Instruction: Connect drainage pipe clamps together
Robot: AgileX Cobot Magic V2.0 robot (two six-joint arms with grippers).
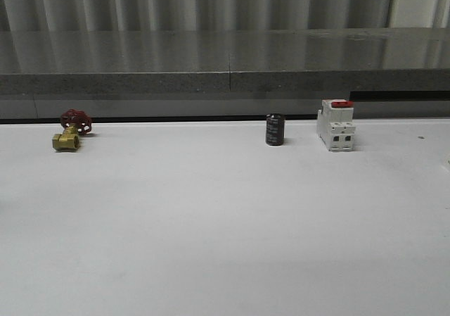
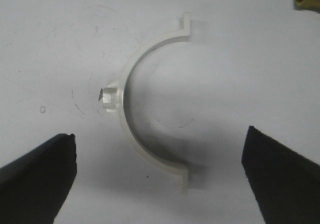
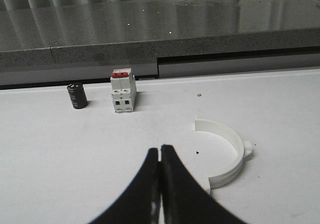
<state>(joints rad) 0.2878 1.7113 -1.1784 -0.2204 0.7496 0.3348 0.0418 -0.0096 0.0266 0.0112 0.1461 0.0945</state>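
Note:
One white half-ring drainage pipe clamp (image 2: 131,124) lies flat on the white table in the left wrist view, its small tab pointing away from its open side. My left gripper (image 2: 159,149) hovers over it, open wide, with one black finger on each side and nothing held. A second drainage pipe clamp (image 3: 226,151) lies on the table in the right wrist view, just beside my right gripper (image 3: 160,148). That gripper is shut and empty, its two black fingers pressed together.
Along the back of the white table (image 1: 225,231) stand a brass valve with a red handwheel (image 1: 70,131), a small black cylinder (image 1: 274,129) and a white breaker with a red top (image 1: 335,124). A grey ledge (image 1: 225,62) runs behind them.

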